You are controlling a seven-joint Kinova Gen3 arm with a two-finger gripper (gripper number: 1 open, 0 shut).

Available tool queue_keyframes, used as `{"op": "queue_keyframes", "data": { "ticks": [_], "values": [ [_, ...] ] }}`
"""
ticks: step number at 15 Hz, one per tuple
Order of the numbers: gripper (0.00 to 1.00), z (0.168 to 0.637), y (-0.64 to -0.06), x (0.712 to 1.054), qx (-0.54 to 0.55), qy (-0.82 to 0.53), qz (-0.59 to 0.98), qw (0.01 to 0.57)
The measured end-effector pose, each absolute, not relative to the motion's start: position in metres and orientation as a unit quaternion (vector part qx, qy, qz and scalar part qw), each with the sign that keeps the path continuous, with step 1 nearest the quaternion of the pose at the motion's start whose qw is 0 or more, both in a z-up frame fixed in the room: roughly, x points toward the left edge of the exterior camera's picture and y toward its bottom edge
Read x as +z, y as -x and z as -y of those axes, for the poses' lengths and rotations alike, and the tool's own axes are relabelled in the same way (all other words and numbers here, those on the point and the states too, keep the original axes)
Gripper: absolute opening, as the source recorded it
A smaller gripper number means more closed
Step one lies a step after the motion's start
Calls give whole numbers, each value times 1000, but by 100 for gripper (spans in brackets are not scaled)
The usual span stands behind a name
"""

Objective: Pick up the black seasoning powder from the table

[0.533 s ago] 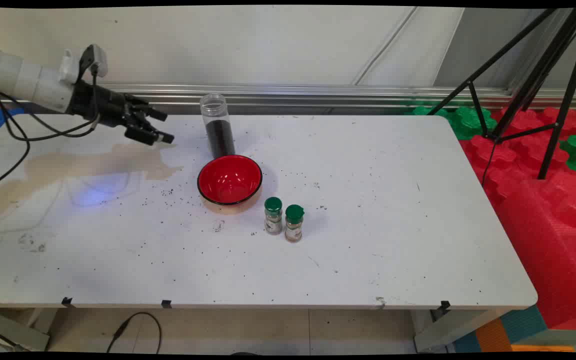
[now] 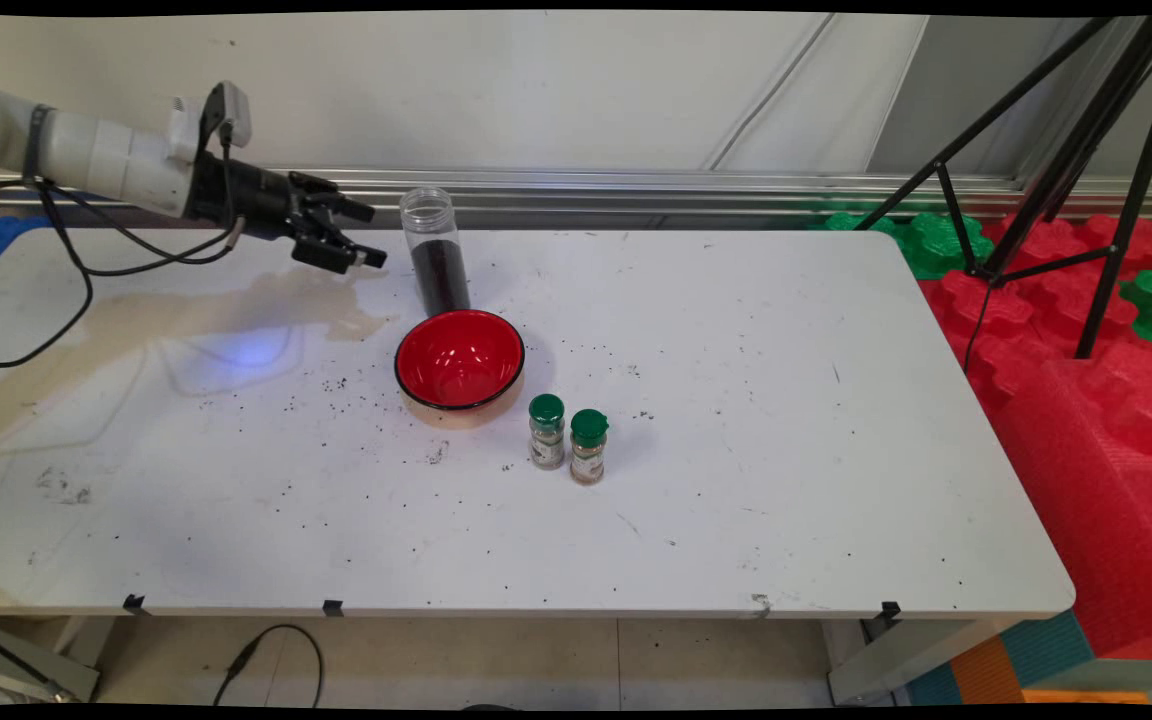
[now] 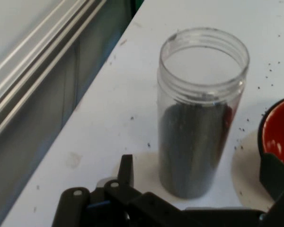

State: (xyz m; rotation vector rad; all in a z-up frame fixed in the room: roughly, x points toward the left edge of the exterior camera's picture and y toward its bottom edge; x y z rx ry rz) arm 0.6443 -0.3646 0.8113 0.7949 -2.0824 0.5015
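pincer (image 2: 356, 235): spread wide, empty, held slanting downward above the desk's (image 2: 736, 400) far left part
nearest thing: clear jar (image 2: 433, 250), upright, lidless, dark grains in its lower half
relation: jar just right of the fingertips, apart, its long axis vertical
beside jar: red bowl (image 2: 459, 360), close in front

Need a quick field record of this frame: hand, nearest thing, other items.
hand: open, above the table's far left part, pointing at the jar, holding nothing
nearest: clear lidless jar, upright, part filled with dark grains, apart from the fingers
beside jar: red bowl, no contents visible
others: two green-capped spice jars, side by side
surface: white table, scattered dark specks
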Motion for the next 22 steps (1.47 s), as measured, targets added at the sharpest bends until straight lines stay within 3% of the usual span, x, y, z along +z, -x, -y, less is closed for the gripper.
{"op": "queue_keyframes", "data": {
  "ticks": [22],
  "values": [
    [100, 436, -629, 739, 195, -215, 822, 491]
  ]
}}
